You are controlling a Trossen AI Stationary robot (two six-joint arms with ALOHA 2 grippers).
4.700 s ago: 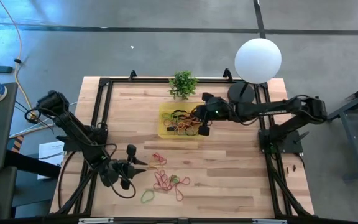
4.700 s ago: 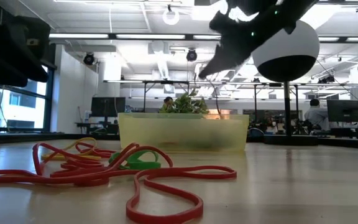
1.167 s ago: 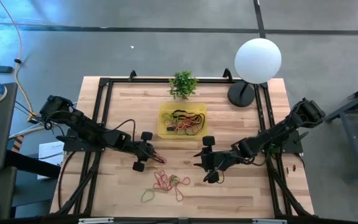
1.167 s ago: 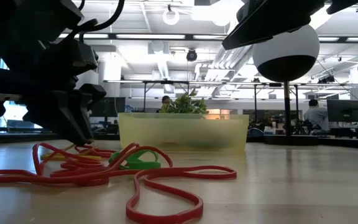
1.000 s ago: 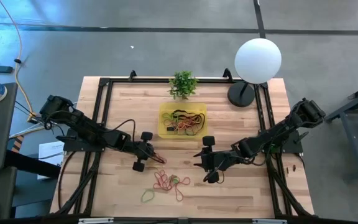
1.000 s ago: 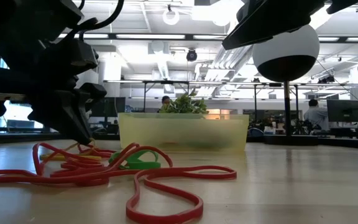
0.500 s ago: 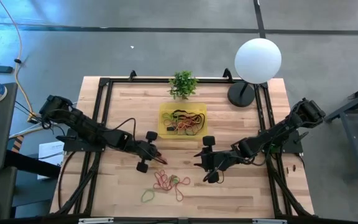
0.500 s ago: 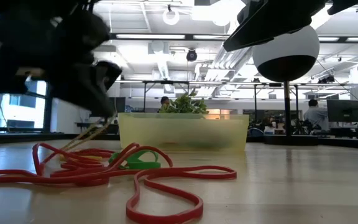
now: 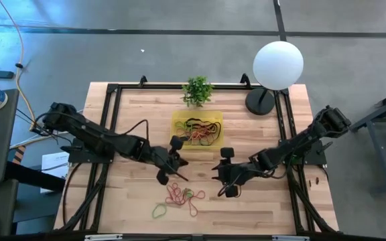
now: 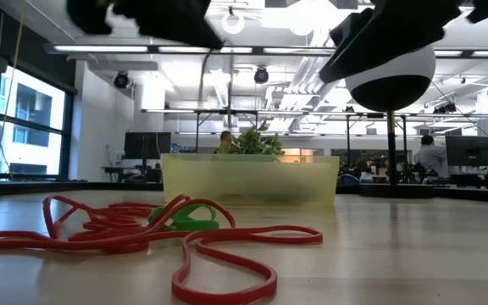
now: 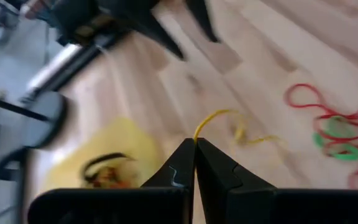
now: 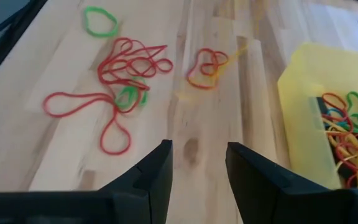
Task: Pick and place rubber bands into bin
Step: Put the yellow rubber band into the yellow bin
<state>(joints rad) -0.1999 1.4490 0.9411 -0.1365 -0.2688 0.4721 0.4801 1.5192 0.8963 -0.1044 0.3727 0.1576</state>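
The left claw (image 9: pixel 177 163) hangs above the desk (image 9: pixel 260 207) just short of the bin's near edge, its fingers (image 11: pixel 180 163) pressed together on one yellow rubber band (image 11: pixel 211 118) that curls out past the tips; the right claw (image 9: pixel 224 175) hovers near the desk's middle, toward the right, its two fingers (image 12: pixel 157 171) parted and holding nothing.

One bin (image 9: pixel 177 127) — translucent yellow — sits toward the far edge, in front of one potted plant (image 9: pixel 198 90); a tangle of bands lies inside it, too many and too knotted to count; one white globe lamp (image 9: pixel 278 64) stands at the far right corner.

Toward the near edge lie the loose rubber bands (image 9: pixel 181 195) — a red cluster with one small green band (image 12: pixel 127 95) in it, one separate green loop (image 9: pixel 159 211), and a small red-orange knot (image 12: pixel 206 65); the red ones overlap too much to count.
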